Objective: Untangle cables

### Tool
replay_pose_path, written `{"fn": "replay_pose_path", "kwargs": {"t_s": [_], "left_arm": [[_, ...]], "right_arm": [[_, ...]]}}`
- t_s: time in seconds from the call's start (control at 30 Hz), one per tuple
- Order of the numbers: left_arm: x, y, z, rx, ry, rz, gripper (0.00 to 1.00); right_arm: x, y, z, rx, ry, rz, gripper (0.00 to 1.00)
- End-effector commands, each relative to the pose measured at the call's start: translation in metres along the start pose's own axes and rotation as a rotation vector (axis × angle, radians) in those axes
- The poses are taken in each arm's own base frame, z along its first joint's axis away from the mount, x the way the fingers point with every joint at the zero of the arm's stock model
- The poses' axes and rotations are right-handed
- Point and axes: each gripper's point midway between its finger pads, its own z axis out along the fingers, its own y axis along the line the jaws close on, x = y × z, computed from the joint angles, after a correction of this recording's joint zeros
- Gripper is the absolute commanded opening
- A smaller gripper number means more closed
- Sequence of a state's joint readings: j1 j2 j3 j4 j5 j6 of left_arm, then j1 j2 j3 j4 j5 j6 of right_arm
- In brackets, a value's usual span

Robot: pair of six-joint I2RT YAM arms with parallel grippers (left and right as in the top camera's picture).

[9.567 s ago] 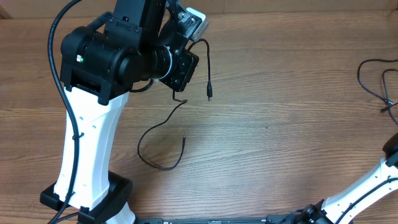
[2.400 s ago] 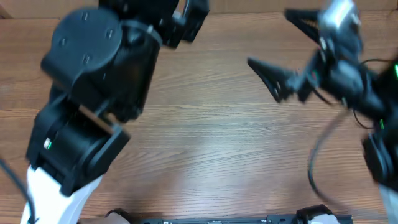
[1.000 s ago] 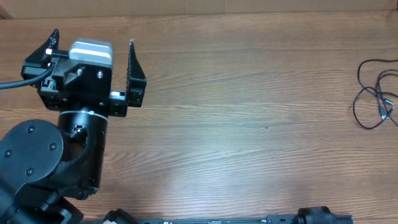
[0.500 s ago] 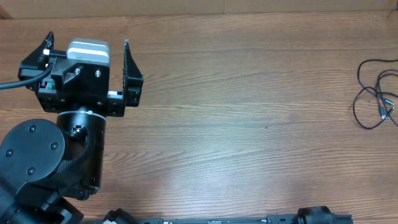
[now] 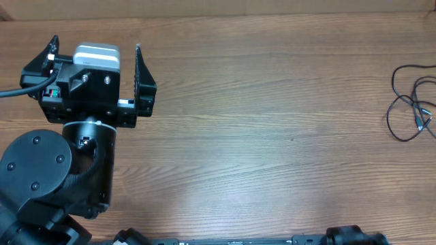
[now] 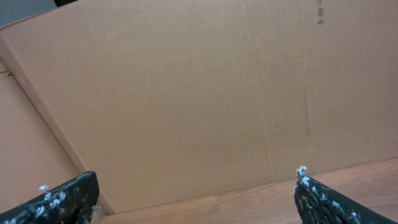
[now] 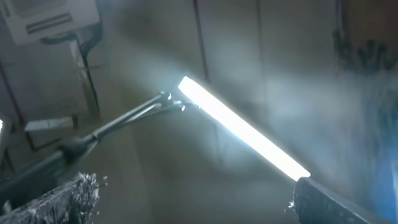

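Observation:
The cables (image 5: 410,102) lie as a loose bundle of thin black cords at the far right edge of the wooden table (image 5: 272,136). My left gripper (image 5: 96,43) hovers at the far left of the table, well away from them, open with nothing between its fingers. In the left wrist view the left gripper (image 6: 189,183) shows both fingertips (image 6: 74,190) wide apart, facing a cardboard wall. The right arm is mostly outside the overhead view. Its gripper (image 7: 193,186) points upward at a ceiling light, open and empty. No cables show in either wrist view.
A brown cardboard wall (image 6: 186,93) stands behind the table's far edge. A bright light strip (image 7: 242,127) and a dim ceiling fill the right wrist view. The left arm's big black joint (image 5: 37,170) covers the table's front left corner.
Over the last second the left gripper shifted slightly left, then held still. The cables at the right edge have not moved.

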State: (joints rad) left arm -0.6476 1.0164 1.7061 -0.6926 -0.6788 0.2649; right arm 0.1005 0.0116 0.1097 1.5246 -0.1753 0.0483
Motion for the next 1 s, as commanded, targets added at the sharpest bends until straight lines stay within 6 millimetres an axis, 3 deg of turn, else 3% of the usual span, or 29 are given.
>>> {"fn": "replay_pose_path", "kwargs": {"t_s": [0.0,0.27,0.53,0.63,0.83,0.97], "left_arm": [[0.003,0.002,-0.001,-0.008,0.013,0.005,1.00],[0.021,-0.002,-0.002,0.010,0.078,0.061,1.00],[0.021,-0.002,-0.002,0.009,0.077,0.059,1.00],[0.020,-0.002,-0.001,0.008,0.074,0.057,1.00],[0.019,-0.003,-0.001,0.011,0.071,0.055,0.99],[0.019,-0.003,-0.001,0.011,0.071,0.055,1.00]], "right_arm": [[0.001,-0.005,-0.011,0.038,-0.006,0.014,1.00],[0.041,0.015,-0.015,-0.081,0.164,0.051,1.00],[0.068,0.017,-0.031,-0.077,0.264,0.068,1.00],[0.092,0.013,-0.041,-0.049,0.365,0.073,1.00],[0.174,-0.001,-0.092,0.064,0.754,0.106,1.00],[0.212,-0.006,-0.138,0.136,0.991,0.127,1.00]]}}
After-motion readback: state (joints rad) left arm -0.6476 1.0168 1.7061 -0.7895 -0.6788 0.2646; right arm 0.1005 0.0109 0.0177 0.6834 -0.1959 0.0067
